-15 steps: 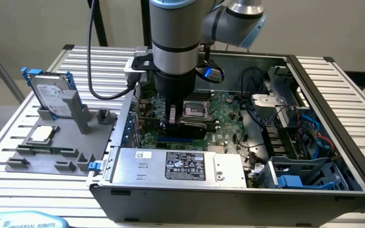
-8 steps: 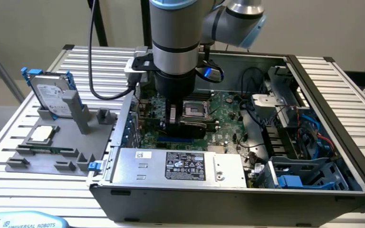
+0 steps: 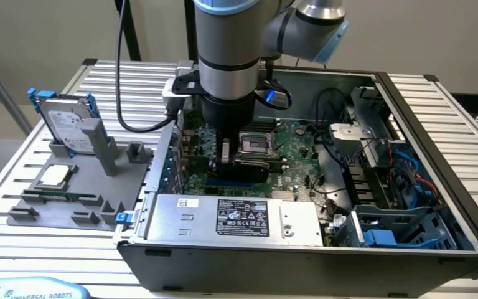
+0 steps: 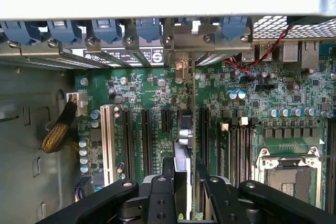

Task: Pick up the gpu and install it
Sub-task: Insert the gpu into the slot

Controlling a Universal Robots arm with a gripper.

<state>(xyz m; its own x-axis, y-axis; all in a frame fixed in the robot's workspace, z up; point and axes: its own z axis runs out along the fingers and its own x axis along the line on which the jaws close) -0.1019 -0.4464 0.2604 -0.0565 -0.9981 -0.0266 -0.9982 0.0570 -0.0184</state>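
Inside the open computer case (image 3: 438, 205), over the motherboard (image 4: 147, 93): claw (image 4: 186, 192) closed on the gpu (image 4: 185, 129), card edge-on above an expansion slot (image 4: 202, 129), bracket at the rear openings; picked up, seating unconfirmed.

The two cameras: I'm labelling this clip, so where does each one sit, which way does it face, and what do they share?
Exterior view: off the arm, above the table, looking down into the open computer case; the arm's grey forearm and wrist reach into it.
Wrist view: on the wrist, looking past the gripper onto the motherboard; its black fingers hold the gpu edge-on above the expansion slots.
Shared: the motherboard, the empty processor socket, the gripper.
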